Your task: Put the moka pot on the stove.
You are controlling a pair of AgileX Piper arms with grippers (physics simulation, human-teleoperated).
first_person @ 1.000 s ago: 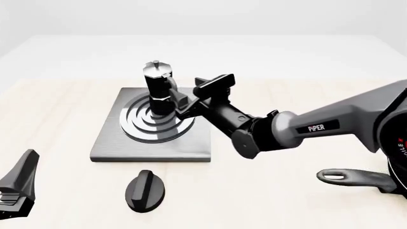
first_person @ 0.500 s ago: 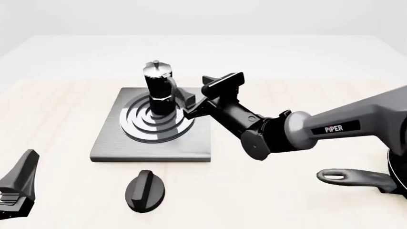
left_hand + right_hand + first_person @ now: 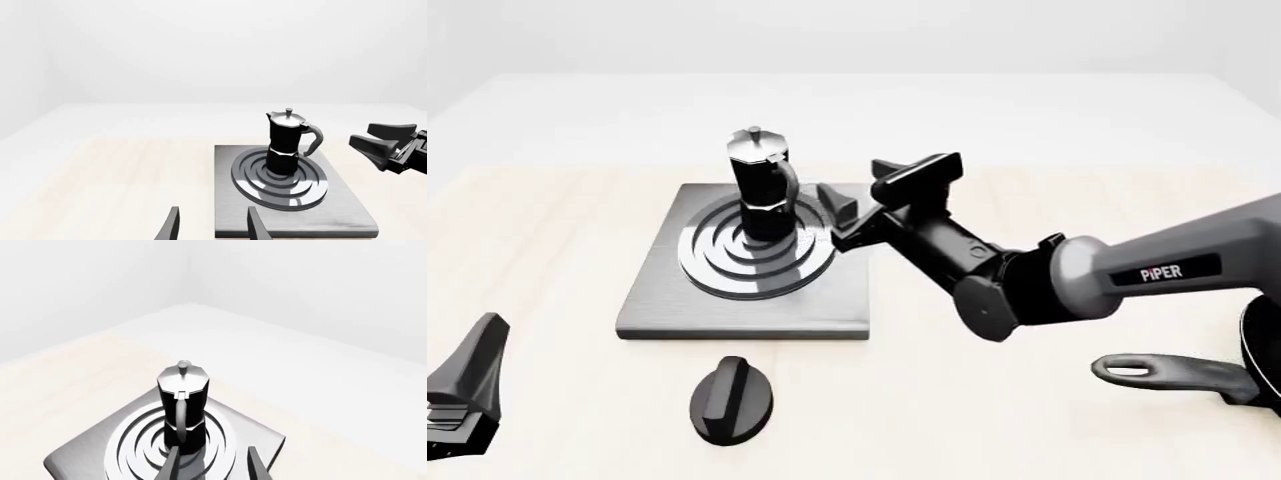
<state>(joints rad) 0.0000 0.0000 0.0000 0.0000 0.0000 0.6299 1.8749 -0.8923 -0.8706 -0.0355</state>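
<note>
On the pale wooden table (image 3: 547, 240), our left gripper (image 3: 465, 400) sits at the near left edge, empty; from the left wrist view its two fingers (image 3: 172, 227) stand apart with nothing between them. Just right of it, near the front, lies a separate black oval knob (image 3: 733, 400), close to the stove's near edge. Behind the knob, the flat square dark-grey stove (image 3: 654, 300) carries the small black faceted moka pot (image 3: 761, 185), which stands upright on the concentric silver-and-black burner rings (image 3: 714, 270), its long axis vertical, silver-grey lid and knob on top. Its curved handle points toward our right gripper (image 3: 851, 210), which hangs just beside the pot with its jaws spread, gripping nothing and clear of the handle; no object lies between them. The right arm (image 3: 1121, 275) slants across the table's right half. At the far right edge rests a black long-handled pan (image 3: 1174, 372), well apart from the stove.
</note>
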